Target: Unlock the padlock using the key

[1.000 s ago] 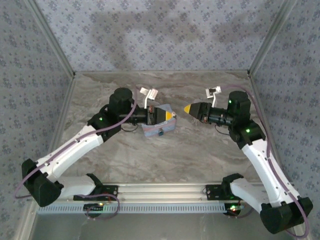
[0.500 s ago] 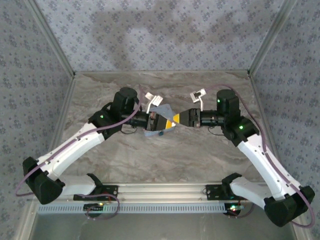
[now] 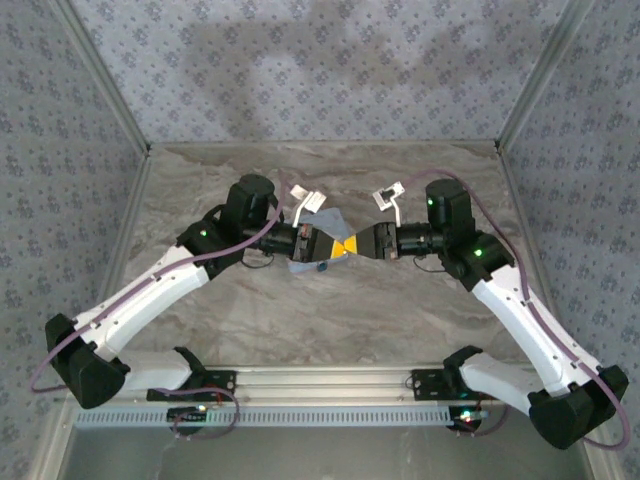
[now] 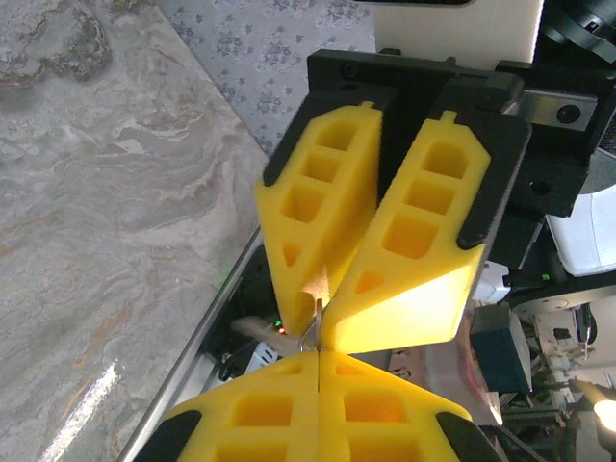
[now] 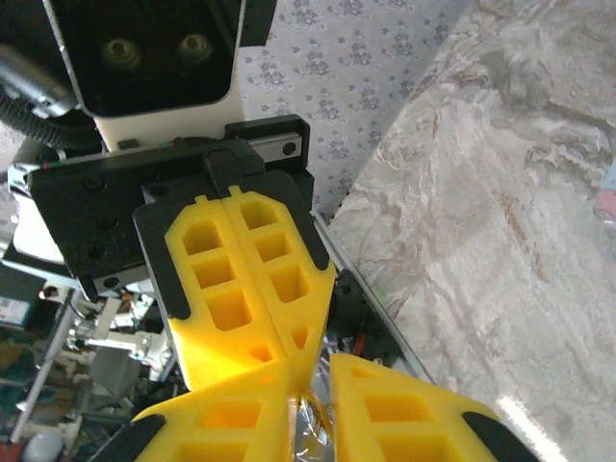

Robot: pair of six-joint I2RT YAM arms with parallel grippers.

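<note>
Left gripper: yellow fingers pressed flat together, tip to tip with the right gripper above the middle of the marble-patterned bench, with a thin metal loop showing at the seam between its fingertips. Right gripper: narrow, fingers converging in a V onto that loop, but I cannot tell whether they actually clamp it. Padlock: a tiny dark blue piece at the near edge of the pale blue tin, which lies under the left gripper, partly hidden, just left of where the fingertips meet.
</note>
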